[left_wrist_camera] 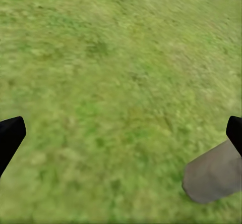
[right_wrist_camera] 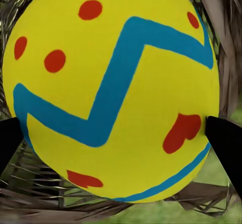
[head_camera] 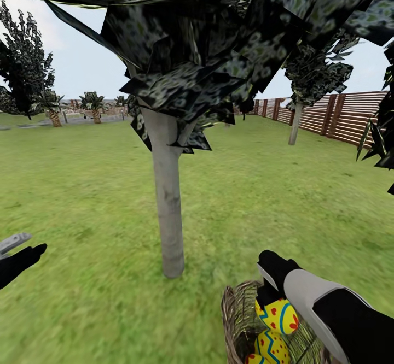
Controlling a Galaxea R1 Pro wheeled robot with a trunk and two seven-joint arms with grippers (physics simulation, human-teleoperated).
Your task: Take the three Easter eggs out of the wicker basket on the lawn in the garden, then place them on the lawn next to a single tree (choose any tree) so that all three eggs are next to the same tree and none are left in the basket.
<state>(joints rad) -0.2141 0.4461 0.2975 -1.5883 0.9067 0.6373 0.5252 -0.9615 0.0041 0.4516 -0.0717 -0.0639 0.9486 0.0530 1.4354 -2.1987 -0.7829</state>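
Note:
The wicker basket point(head_camera: 234, 312) stands on the lawn point(head_camera: 82, 189) just right of the pale grey trunk of a tree point(head_camera: 168, 211). Three yellow Easter eggs with blue zigzags and red marks show in it: a top egg point(head_camera: 280, 316), one below it point(head_camera: 272, 347) and a third point(head_camera: 254, 359) at the picture's lower edge. My right gripper point(head_camera: 271, 300) reaches down into the basket and is shut on the top egg point(right_wrist_camera: 116, 88), with a black fingertip point(right_wrist_camera: 227, 143) pressed to each side. My left gripper point(head_camera: 19, 260) hangs open over bare grass, fingers point(left_wrist_camera: 10, 135) wide apart, near the trunk's foot point(left_wrist_camera: 212, 176).
Dark speckled leaf clusters point(head_camera: 208, 41) hang low over the trunk. A brown slat fence point(head_camera: 350, 115) runs along the right, with another pale-trunked tree point(head_camera: 295, 123) before it. A dark tree point(head_camera: 24, 74) and small palms point(head_camera: 93, 104) stand far left. Grass spreads wide around.

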